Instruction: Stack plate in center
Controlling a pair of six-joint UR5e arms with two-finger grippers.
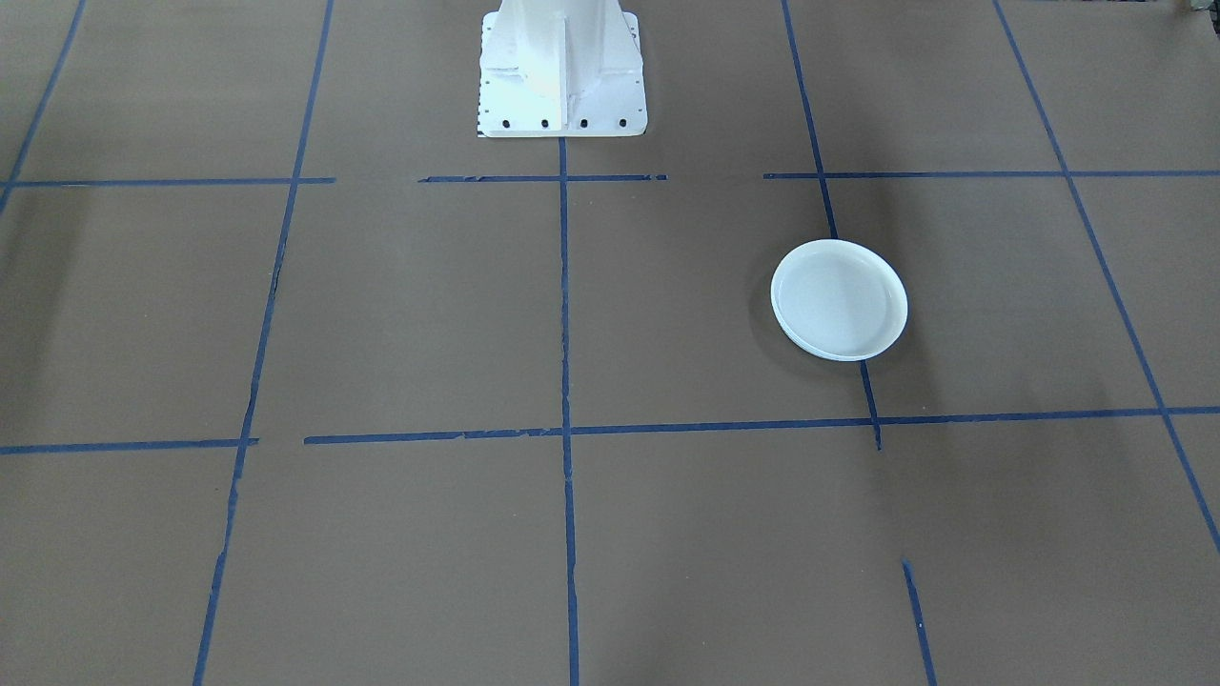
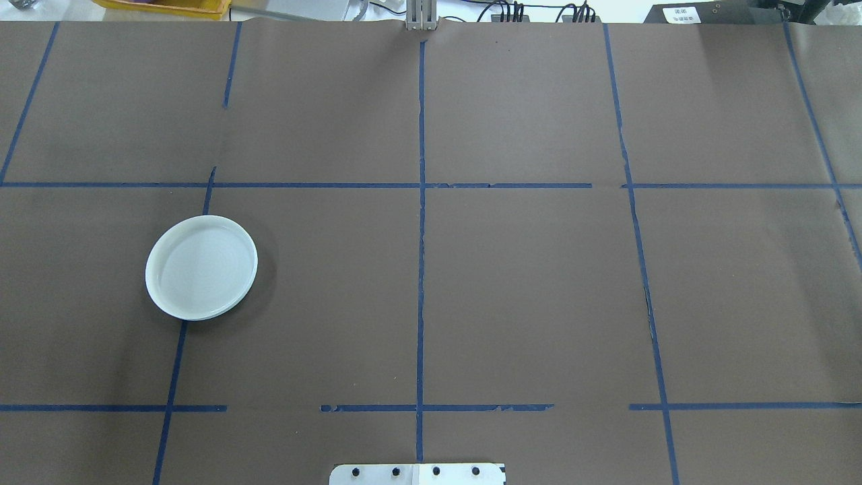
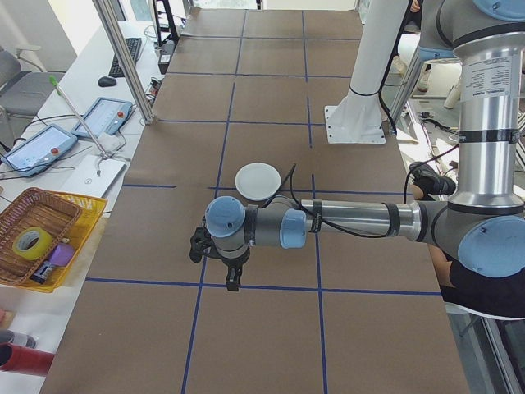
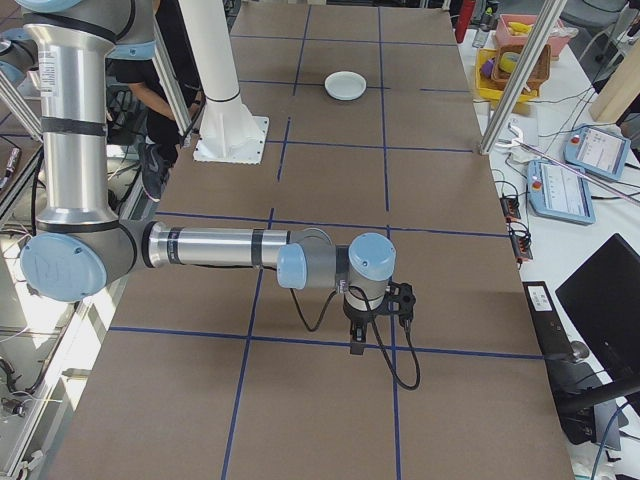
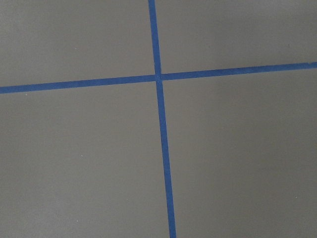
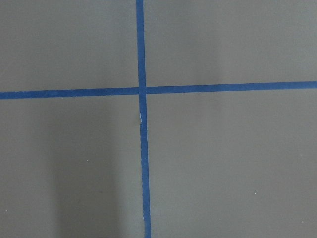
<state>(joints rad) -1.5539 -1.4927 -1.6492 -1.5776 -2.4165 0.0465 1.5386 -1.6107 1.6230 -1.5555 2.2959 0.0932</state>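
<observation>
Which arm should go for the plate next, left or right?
Left, probably. The plate sits in the left half of the table in the overhead view, on the left arm's side. In the side views the left gripper hangs nearer it than the right gripper does.

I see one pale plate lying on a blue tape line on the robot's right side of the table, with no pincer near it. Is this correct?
Not quite: the plate lies on the robot's left side, not its right. The overhead exterior view shows it in the left half, resting on a blue tape line of the table. The rest holds: it is a single pale plate, and no pincer is near it.
</observation>
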